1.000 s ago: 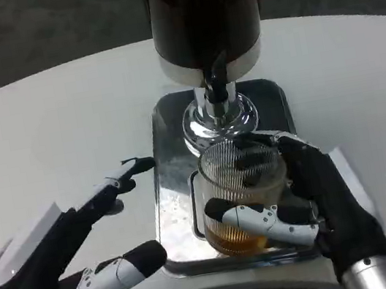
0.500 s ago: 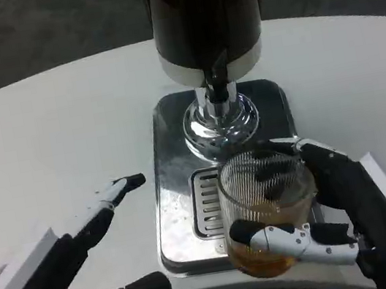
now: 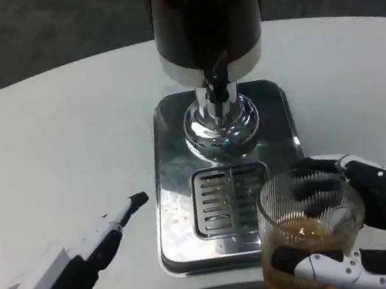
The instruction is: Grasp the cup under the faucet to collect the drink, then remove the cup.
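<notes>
Fingers [image 3: 332,269] of my right hand [image 3: 384,224] wrap the cup [image 3: 309,240] of amber drink, holding it beside the tray's [image 3: 175,192] front right corner, clear of the faucet [image 3: 216,85]. I see my left hand [image 3: 90,280] spread wide, holding nothing.

Ribbed clear cup [image 3: 308,233], upright, w/ amber drink in bottom, held off tray's right-front corner; faucet [image 3: 218,85] black, above tray.

White tabletop [image 3: 51,138] in front of me; dispenser's steel drip tray [image 3: 175,192] sits directly on it.
</notes>
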Action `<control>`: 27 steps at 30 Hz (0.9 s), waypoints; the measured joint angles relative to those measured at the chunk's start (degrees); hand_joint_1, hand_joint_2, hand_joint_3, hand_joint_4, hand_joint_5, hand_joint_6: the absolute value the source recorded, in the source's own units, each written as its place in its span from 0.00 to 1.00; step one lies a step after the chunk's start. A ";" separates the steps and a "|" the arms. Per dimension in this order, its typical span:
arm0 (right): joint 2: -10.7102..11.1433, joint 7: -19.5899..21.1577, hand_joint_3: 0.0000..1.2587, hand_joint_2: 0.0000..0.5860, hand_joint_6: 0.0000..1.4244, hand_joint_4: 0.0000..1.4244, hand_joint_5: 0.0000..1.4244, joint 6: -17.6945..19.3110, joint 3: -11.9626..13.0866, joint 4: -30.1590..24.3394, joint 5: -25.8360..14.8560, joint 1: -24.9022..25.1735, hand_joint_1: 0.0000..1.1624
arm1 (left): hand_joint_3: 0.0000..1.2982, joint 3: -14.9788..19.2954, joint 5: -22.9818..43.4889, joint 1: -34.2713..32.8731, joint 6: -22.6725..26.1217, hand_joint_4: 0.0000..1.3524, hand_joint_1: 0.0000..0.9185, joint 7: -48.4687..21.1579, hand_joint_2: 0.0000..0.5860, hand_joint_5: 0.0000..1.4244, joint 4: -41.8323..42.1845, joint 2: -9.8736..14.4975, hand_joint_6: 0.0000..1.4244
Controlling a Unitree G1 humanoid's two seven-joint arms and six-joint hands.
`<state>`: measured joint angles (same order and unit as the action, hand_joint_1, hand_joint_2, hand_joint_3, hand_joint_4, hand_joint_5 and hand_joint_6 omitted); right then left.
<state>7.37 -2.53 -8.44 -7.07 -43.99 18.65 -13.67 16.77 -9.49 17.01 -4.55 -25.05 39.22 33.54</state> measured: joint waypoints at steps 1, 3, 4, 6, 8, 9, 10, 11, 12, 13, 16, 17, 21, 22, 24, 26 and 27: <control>0.04 -0.05 0.67 0.39 0.94 0.73 0.87 0.00 0.10 -0.45 -0.04 -0.34 0.81 | 0.02 -0.03 -0.07 0.08 0.12 0.00 0.00 0.00 0.12 0.00 0.10 -0.01 0.05; 0.16 -0.31 0.68 0.40 0.94 0.73 0.87 0.02 0.31 -1.60 -0.14 -1.13 0.81 | 0.02 -0.08 -0.09 0.13 0.51 0.00 0.00 -0.01 0.12 0.00 0.20 -0.01 0.05; 0.19 -0.42 0.68 0.40 0.94 0.73 0.87 0.05 0.36 -1.87 -0.22 -1.35 0.81 | 0.02 -0.08 -0.09 0.14 0.67 0.00 0.00 -0.01 0.12 0.00 0.22 -0.01 0.05; 0.21 -0.55 0.68 0.40 0.94 0.73 0.87 0.06 0.54 -2.22 -0.32 -1.82 0.81 | 0.01 -0.09 -0.11 0.15 0.81 0.00 0.00 -0.01 0.12 0.00 0.32 -0.01 0.05; 0.29 -0.70 0.68 0.40 0.95 0.73 0.87 0.08 0.88 -2.67 -0.32 -2.43 0.81 | 0.01 -0.09 -0.14 0.15 1.04 0.00 0.00 -0.02 0.12 0.00 0.46 -0.01 0.05; 0.38 -0.78 0.68 0.40 0.95 0.73 0.87 0.09 1.07 -2.89 -0.32 -2.49 0.81 | 0.01 -0.09 -0.17 0.15 1.12 0.00 0.00 -0.02 0.12 0.00 0.49 -0.01 0.05; 0.51 -0.92 0.68 0.40 0.95 0.73 0.87 0.10 1.31 -3.23 -0.32 -2.54 0.81 | 0.01 -0.09 -0.21 0.15 1.17 0.00 0.00 -0.03 0.12 0.00 0.51 -0.01 0.05; 0.82 -1.06 0.68 0.40 0.95 0.73 0.88 0.42 1.55 -3.59 -0.30 -2.58 0.81 | 0.01 -0.10 -0.32 0.15 1.23 0.00 0.00 -0.03 0.12 0.00 0.53 -0.01 0.05; 1.15 -1.10 0.68 0.40 0.95 0.73 0.88 1.09 1.70 -3.77 -0.28 -2.62 0.81 | 0.01 -0.11 -0.35 0.15 1.33 0.00 0.00 -0.04 0.12 0.00 0.54 -0.01 0.05; 1.50 -1.12 0.68 0.40 0.95 0.73 0.88 1.82 1.89 -4.02 -0.27 -2.69 0.81 | 0.01 -0.11 -0.36 0.14 1.42 0.00 0.00 -0.08 0.12 0.00 0.56 -0.01 0.05; 2.25 -1.56 0.68 0.40 0.95 0.73 0.88 3.00 2.11 -5.08 -0.27 -3.46 0.81 | 0.01 -0.25 -0.48 0.10 1.52 0.00 0.00 -0.45 0.12 0.00 0.67 0.00 0.05; 2.37 -1.71 0.68 0.40 0.95 0.73 0.88 3.28 2.23 -5.43 -0.27 -3.82 0.81 | 0.01 -0.34 -0.60 0.07 1.56 0.00 0.00 -0.60 0.12 0.00 0.70 0.01 0.05; 2.72 -2.46 0.68 0.40 0.95 0.73 0.88 4.07 3.23 -6.13 -0.48 -5.61 0.81 | 0.01 -1.02 -0.88 -0.12 1.82 0.00 0.00 -1.04 0.11 0.00 0.86 0.04 0.04; 2.75 -2.54 0.68 0.40 0.95 0.73 0.88 4.08 3.47 -6.14 -0.51 -5.88 0.81 | 0.01 -1.10 -0.98 -0.18 1.89 0.00 0.00 -1.08 0.11 0.00 0.91 0.04 0.04; 3.03 -2.81 0.68 0.40 0.95 0.73 0.88 4.14 3.98 -6.19 -0.62 -6.43 0.81 | 0.01 -1.23 -1.05 -0.39 2.09 0.00 0.00 -1.21 0.11 0.00 0.97 0.04 0.04; 3.63 -3.30 0.68 0.40 0.95 0.74 0.88 4.31 4.23 -6.27 -0.65 -6.81 0.81 | 0.01 -1.42 -1.12 -0.64 2.25 0.00 0.00 -1.47 0.11 0.00 1.01 0.04 0.04; 3.90 -3.54 0.68 0.40 0.95 0.74 0.88 4.43 4.32 -6.28 -0.65 -6.82 0.81 | 0.01 -1.52 -1.21 -0.70 2.31 0.00 0.00 -1.54 0.11 0.00 1.07 0.04 0.04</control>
<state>11.27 -6.08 -4.00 -2.76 -50.27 17.99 -20.49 15.24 -10.69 16.30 -2.24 -26.59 40.29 33.58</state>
